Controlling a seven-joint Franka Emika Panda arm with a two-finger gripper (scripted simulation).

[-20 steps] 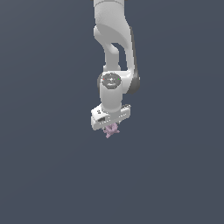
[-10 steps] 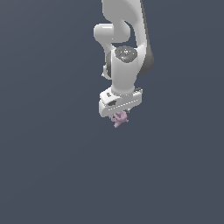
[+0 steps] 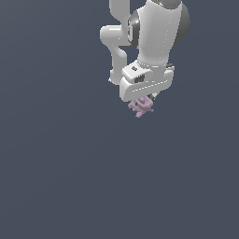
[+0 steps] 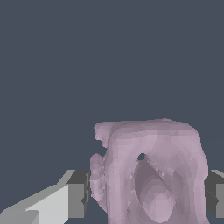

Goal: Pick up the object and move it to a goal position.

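Note:
The object (image 3: pixel 142 107) is a small pale mauve-pink knobbly lump. In the exterior view it hangs just under my white gripper (image 3: pixel 143 101), whose hand hides its upper part. In the wrist view the object (image 4: pixel 148 173) fills the space between my two fingers (image 4: pixel 78 192), which press against its sides. The gripper is shut on the object and holds it off the surface.
A plain dark blue-grey surface (image 3: pixel 70 177) fills the background in both views. The white arm (image 3: pixel 154 37) rises from the gripper toward the exterior view's top edge. No other objects show.
The arm has carried the object toward the exterior view's right and slightly up, with the gripper still shut on it. The arm looks larger in the picture now.

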